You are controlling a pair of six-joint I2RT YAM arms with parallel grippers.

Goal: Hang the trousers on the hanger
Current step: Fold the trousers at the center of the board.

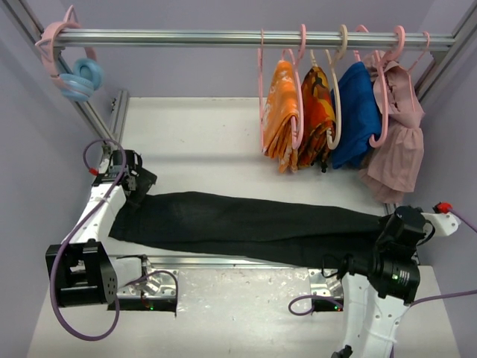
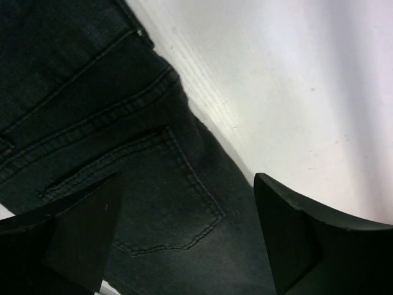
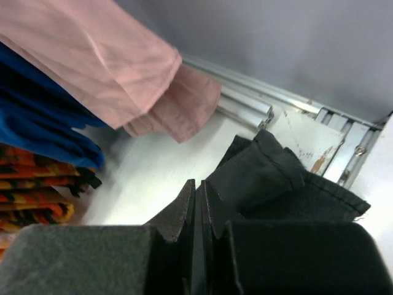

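Note:
The black trousers stretch across the table, waist to the left, leg ends held up off it to the right. My left gripper hovers over the waist end, open; in its wrist view the wide-apart fingers frame a back pocket of the trousers without touching it. My right gripper is at the leg ends. Its fingers stand almost together, with a thin dark layer of trousers pinched between them. An empty pale pink hanger hangs edge-on from the rod, left of the orange cloths.
On the metal rod hang two orange patterned cloths, a blue garment and a pink garment. A pale blue ring and pink hangers sit at its left end. Aluminium rails border the table.

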